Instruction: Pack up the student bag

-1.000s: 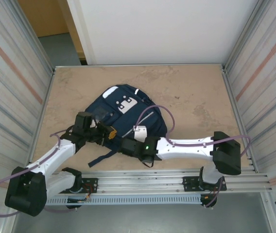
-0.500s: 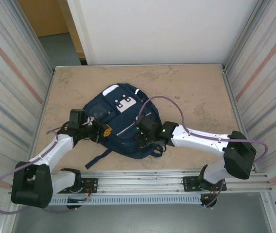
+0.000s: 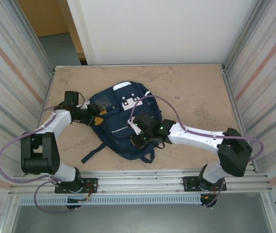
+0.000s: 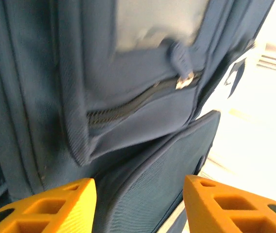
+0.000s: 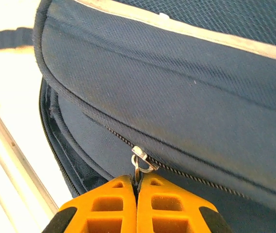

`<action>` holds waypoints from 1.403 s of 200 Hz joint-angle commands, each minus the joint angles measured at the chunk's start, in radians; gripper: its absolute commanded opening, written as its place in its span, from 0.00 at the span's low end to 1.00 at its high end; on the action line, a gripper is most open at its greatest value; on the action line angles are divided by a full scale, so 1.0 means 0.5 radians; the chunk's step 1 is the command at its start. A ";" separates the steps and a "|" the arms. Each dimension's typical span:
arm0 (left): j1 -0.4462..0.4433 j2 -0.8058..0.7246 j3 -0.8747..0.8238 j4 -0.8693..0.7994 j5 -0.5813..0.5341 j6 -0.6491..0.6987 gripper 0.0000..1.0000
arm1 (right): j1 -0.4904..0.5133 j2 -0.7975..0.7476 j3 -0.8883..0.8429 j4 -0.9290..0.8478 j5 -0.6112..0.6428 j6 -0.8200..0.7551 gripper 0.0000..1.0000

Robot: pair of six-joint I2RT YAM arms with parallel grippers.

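Navy woven cloth made up the student bag, which lay flat on the tan table, a little left of its middle, with a dark strap trailing toward the arm bases. It looked soft and floppy (no frame seemed to hold its shape), so a pinch on a bare panel would likely only bunch the fabric. From its slack lie I judged it light enough to drag.

Better holds seemed to be the firm points: the metal zipper pull, the piped seams and the strap webbing. The right gripper had its jaws pressed together on that zipper pull, whose tab vanished between the orange fingers. The left gripper stood with jaws apart and nothing between them, close to the bag's side, where a pocket zip ran. The cloth would probably give before a slider moved, so the bag likely needed bracing.
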 commanded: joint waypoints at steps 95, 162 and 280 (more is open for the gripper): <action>-0.709 -1.206 -0.755 -0.116 -0.823 -0.722 0.63 | 0.134 0.228 0.181 0.180 -0.252 0.186 0.00; -0.839 -0.911 -0.713 0.253 -0.824 -0.791 0.40 | 0.156 0.183 0.143 0.219 -0.251 0.341 0.00; -0.242 -0.586 -0.439 -0.055 -0.341 -0.072 0.00 | -0.516 -0.027 -0.072 -0.325 0.246 0.154 0.00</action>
